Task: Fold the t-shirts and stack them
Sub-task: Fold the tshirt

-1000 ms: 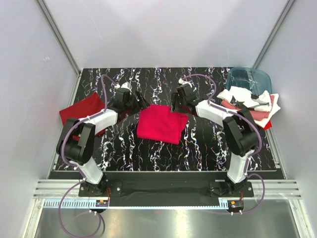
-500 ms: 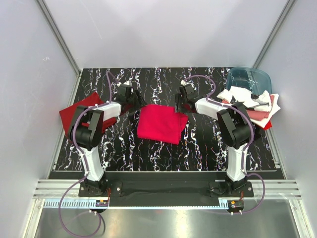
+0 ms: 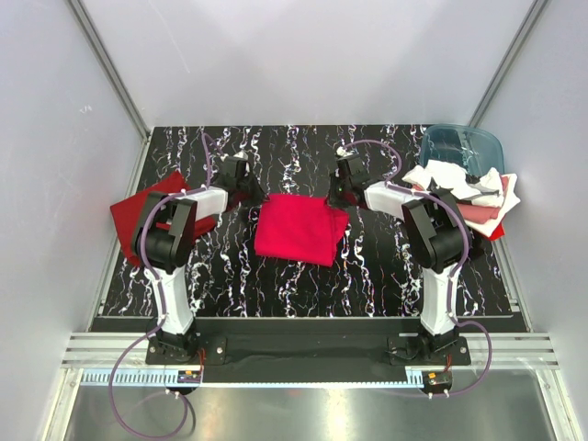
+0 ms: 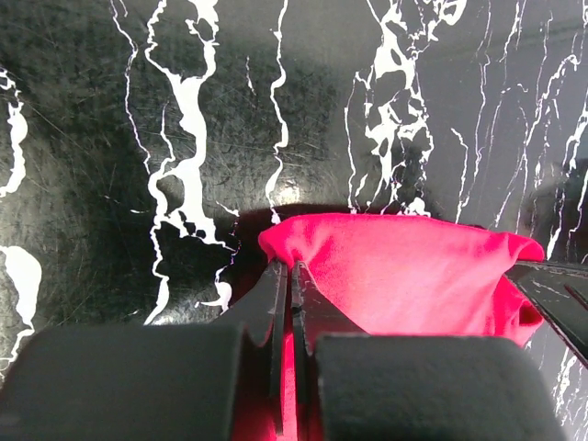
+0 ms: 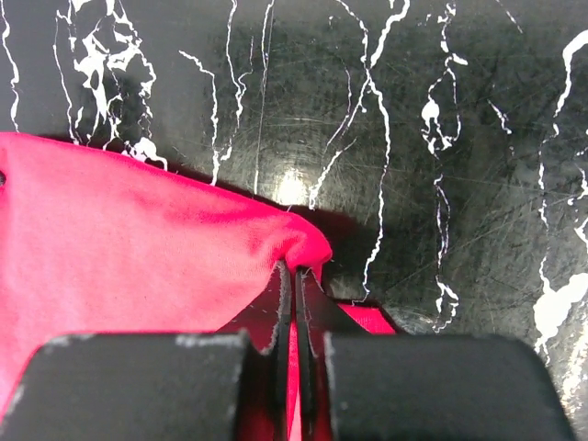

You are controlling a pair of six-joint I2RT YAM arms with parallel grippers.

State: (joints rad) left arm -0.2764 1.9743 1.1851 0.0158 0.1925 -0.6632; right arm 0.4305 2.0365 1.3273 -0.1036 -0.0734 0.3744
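Note:
A bright crimson t-shirt (image 3: 296, 228) lies folded in the middle of the black marbled table. My left gripper (image 3: 261, 195) is shut on its far left corner (image 4: 287, 241), pinching the cloth between the jaws. My right gripper (image 3: 332, 197) is shut on the far right corner (image 5: 303, 248) in the same way. A darker red t-shirt (image 3: 145, 208) lies flat at the left, behind the left arm. At the right sits a heap of t-shirts (image 3: 467, 193): white with dark marks on top, salmon pink and red beneath.
A translucent blue-teal tub (image 3: 462, 147) stands at the back right corner, touching the heap. The table (image 3: 367, 276) ends at the enclosure's white walls on the left, right and far sides.
Both grippers moved in to the crimson shirt's far corners and went from open to shut on the cloth. The shirt itself has hardly shifted.

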